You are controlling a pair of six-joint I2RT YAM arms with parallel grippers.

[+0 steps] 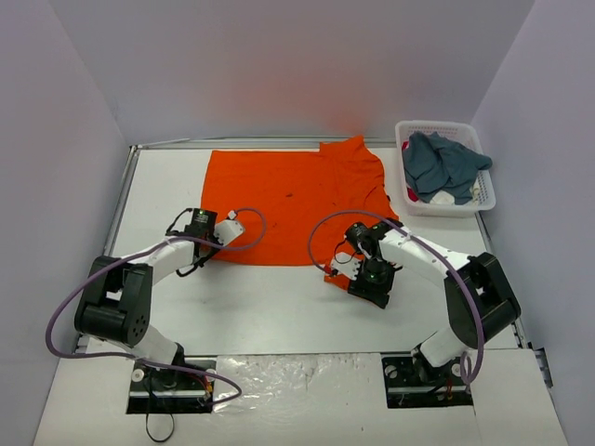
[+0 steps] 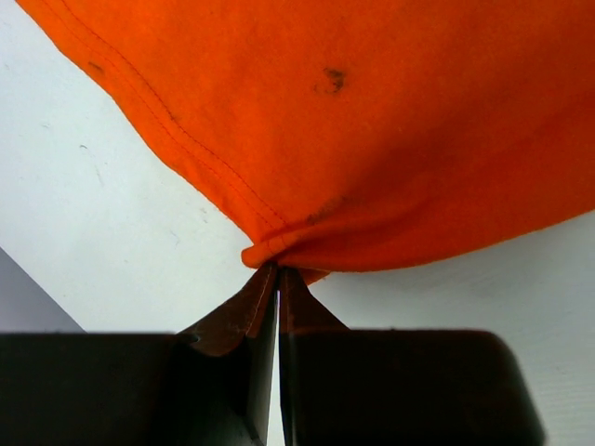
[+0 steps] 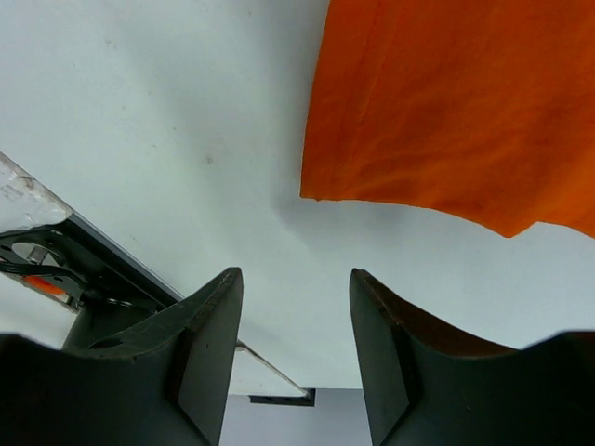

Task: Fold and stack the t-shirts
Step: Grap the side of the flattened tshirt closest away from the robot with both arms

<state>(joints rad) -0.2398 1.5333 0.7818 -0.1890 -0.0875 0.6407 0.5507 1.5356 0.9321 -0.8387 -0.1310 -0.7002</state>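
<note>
left gripper is pinched tight on a near corner of the orange t-shirt, spread on the table. right gripper hangs apart, empty, by the other corner. cloth looks soft and floppy, so grab that corner.

The top view looks down from above the near edge over the whole bench. Both wrist views sit close above it, sharing the near hem of the orange t-shirt
</note>
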